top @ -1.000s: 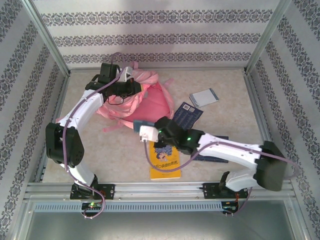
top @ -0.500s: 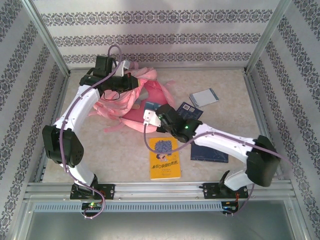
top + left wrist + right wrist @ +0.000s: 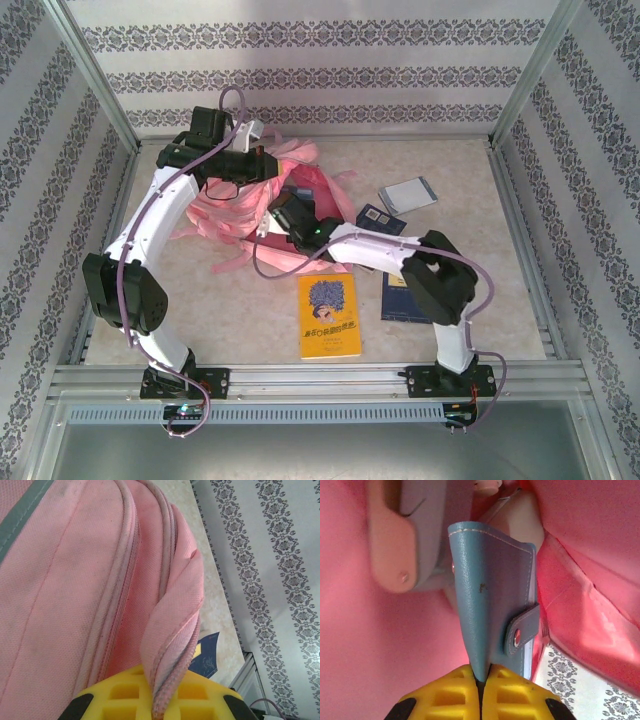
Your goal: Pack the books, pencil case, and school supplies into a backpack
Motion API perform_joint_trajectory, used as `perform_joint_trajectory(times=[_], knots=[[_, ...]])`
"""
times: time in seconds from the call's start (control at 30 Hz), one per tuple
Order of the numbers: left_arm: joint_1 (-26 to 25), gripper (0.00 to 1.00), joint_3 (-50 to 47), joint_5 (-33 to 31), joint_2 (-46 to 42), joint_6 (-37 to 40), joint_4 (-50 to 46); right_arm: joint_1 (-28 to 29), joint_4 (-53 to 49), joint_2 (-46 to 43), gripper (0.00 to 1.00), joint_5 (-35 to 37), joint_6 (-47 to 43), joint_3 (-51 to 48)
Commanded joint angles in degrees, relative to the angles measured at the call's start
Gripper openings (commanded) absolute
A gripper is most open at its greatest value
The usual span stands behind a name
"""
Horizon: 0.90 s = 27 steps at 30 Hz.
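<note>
- Right gripper [image 3: 480, 682] has pushed forward into the backpack [image 3: 350, 640], clenched on the teal case [image 3: 490, 595] by its lower edge.
- Case: stands straight ahead of that gripper, inside the backpack; likely light, stiff, slick-skinned; edge pinch suffices.
- Left gripper [image 3: 155, 702]: clamped on limp backpack rim fabric, propping it up.

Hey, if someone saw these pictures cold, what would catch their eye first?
The big pink backpack just left of centre toward the back of the table, the left gripper pinching a fold of its fabric. Next, the teal snap case clamped in the right gripper, with the bag's pink lining all around it. Then the bright yellow book, flat near the front edge.
</note>
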Motion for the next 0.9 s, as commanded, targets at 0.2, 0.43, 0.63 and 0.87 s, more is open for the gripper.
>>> perform_joint_trajectory(times=[0.2,0.43,0.63,0.87], knots=[[-1.3,0.00,2.8,7.8,-3.8,1.9,2.7,-2.3,-1.6,11.7,0.00,0.1,-2.2,16.9],[-2.4,0.00,2.8,9.0,-4.0,1.7,3.4,-2.8,-1.9,21.2,0.24,0.3,-2.8,30.1],[-2.3,0.00,2.2,7.1,-4.4,2.0,2.9,-2.8,3.1,23.3,0.76,5.5,-2.9,31.1],[-1.4,0.00,2.1,4.3,-4.4,0.6,2.9,-2.8,14.5,14.1,0.77,3.6,-2.3,15.9]])
